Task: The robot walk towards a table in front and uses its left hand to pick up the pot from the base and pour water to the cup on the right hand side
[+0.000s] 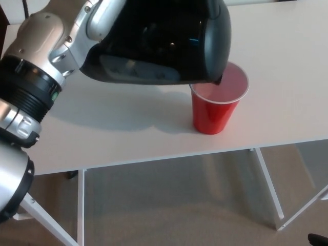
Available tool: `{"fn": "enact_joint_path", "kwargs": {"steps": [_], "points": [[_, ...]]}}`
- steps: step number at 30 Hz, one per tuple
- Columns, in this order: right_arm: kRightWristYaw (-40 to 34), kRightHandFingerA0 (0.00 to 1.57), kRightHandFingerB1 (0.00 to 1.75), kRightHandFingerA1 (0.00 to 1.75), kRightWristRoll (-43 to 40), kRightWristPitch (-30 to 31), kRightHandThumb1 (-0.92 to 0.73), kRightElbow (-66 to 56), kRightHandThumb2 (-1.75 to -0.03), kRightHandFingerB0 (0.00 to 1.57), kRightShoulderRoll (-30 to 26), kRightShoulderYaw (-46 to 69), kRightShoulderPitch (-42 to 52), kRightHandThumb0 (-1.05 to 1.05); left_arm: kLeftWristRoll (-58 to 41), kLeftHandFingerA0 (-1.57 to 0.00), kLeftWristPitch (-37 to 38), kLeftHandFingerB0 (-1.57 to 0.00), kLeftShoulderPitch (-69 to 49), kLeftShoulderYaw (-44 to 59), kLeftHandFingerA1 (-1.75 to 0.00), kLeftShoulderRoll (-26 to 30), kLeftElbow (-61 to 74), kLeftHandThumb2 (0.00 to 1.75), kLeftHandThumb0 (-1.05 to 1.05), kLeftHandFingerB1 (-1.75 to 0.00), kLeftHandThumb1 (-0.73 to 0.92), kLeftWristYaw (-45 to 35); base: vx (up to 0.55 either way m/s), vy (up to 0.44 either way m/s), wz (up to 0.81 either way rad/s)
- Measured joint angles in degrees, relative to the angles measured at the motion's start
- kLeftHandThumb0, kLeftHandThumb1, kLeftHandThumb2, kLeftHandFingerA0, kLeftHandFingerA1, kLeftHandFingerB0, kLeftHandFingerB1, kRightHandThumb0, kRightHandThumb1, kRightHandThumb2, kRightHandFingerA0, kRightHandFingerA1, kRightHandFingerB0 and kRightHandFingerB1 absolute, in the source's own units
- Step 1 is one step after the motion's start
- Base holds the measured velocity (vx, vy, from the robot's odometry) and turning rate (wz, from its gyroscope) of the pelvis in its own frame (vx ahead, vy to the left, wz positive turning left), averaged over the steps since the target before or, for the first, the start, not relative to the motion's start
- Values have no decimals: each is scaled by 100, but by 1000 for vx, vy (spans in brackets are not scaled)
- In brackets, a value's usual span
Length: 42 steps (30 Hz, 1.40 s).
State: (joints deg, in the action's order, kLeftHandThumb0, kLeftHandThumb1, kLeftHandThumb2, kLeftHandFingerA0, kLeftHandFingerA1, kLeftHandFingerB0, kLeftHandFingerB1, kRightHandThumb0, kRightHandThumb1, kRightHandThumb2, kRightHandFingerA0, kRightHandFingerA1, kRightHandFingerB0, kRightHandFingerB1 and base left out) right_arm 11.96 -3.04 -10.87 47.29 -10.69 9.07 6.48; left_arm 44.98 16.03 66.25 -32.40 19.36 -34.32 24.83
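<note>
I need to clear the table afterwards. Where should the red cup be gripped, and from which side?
Grip the red cup around its mid wall, coming from the robot's right. It stands upright and tapers downward, and the pot overhangs its left rim, so that side and the top are blocked.

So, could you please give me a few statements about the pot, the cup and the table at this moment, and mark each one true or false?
1. The red cup stands upright on the white table. True.
2. The black pot rests flat on the table. False: it is held tilted in the air, its spout over the cup's rim.
3. The cup lies to the left of the pot's body. False: it is to the right, below the spout.
4. The left arm enters from picture left. True.
5. The right robot hand steadies the cup. False: it is not in view.
</note>
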Motion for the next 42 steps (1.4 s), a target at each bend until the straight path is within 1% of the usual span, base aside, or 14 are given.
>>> {"fn": "enact_joint_path", "kwargs": {"steps": [2, 3, 7, 8, 11, 14, 22, 26, 29, 31, 33, 37, 40, 42], "points": [[-15, 47, 35, 41, 10, 0, -58, 0, -57, 32, -12, 0, -15, -21, 125, -87, 148, -73, 69, -49, -175, 0, -87, 58, -22, -150, 54, 137, 0, 0, 0], [-16, 48, 35, 41, 13, -1, -57, -1, -57, 33, -15, 1, -20, -23, 183, -88, 215, -77, 101, -66, -175, -1, -140, 57, -22, -140, 55, 206, 0, 0, 0], [-20, 49, 35, 41, 27, -7, -57, -3, -57, 33, -17, -3, -22, -23, 379, -86, 381, -77, 137, -88, -175, -4, -241, 57, -22, -139, 55, 438, 0, 0, 0], [-22, 50, 35, 41, 30, -8, -57, -5, -57, 33, -17, -8, -21, -22, 411, -85, 409, -73, 138, -88, -175, -4, -246, 58, -23, -150, 57, 466, 0, 0, 0], [-22, 47, 35, 41, 36, -18, -57, -7, -57, 33, -19, -15, -20, -23, 500, -85, 484, -73, 137, -89, -175, -26, -249, 58, -20, -145, 55, 556, 0, 0, 0], [-17, 49, 35, 41, 36, -26, -57, -27, -57, 34, -21, -18, 1, -23, 616, -85, 553, -69, 137, -89, -175, -53, -256, 56, -18, -157, 55, 621, 0, 0, 0], [-18, 49, 35, 41, 38, -29, -57, -67, -57, 34, -32, -26, 29, -22, 729, -86, 670, -72, 144, -83, -175, -74, -312, 56, -18, -151, 55, 742, 0, 0, 0], [-22, 50, 35, 41, 43, -32, -57, -117, -57, 33, -49, -38, 29, -23, 813, -85, 707, -68, 174, -81, -175, -68, -373, 58, -25, -157, 56, 790, 0, 0, 0], [-22, 51, 35, 41, 45, -35, -57, -148, -57, 34, -52, -52, 29, -22, 715, -85, 706, -58, 126, 189, -175, -179, -356, 55, -17, -173, 59, 713, 0, 0, 0], [-22, 49, 35, 40, 46, -35, -58, -168, -57, 34, -51, -66, 29, -23, 557, -78, 668, -53, 67, 450, -175, -315, -303, 54, -9, -175, 61, 588, 0, 0, 0], [-22, 49, 35, 40, 47, -35, -58, -177, -57, 34, -51, -85, 24, -22, 416, -78, 629, -53, -5, 674, -175, -470, -261, 54, -14, -175, 62, 471, 0, 0, 0], [-22, 49, 35, 40, 47, -35, -58, -181, -57, 34, -50, -111, 21, -22, 111, -79, 408, -58, -87, 1218, -175, -862, -216, 54, -11, -175, 59, 227, 0, 0, 0], [-22, 48, 34, 40, 47, -35, -59, -181, -57, 33, -50, -123, 21, -23, -85, -87, 224, -60, -89, 1592, -175, -1036, -218, 54, -15, -175, 59, 85, 0, 0, 0], [-22, 47, 35, 40, 47, -35, -59, -181, -57, 33, -50, -128, 21, -22, -238, -80, 103, -55, -89, 1874, -175, -1108, -231, 55, -16, -175, 61, -14, 0, 0, 0]]}}
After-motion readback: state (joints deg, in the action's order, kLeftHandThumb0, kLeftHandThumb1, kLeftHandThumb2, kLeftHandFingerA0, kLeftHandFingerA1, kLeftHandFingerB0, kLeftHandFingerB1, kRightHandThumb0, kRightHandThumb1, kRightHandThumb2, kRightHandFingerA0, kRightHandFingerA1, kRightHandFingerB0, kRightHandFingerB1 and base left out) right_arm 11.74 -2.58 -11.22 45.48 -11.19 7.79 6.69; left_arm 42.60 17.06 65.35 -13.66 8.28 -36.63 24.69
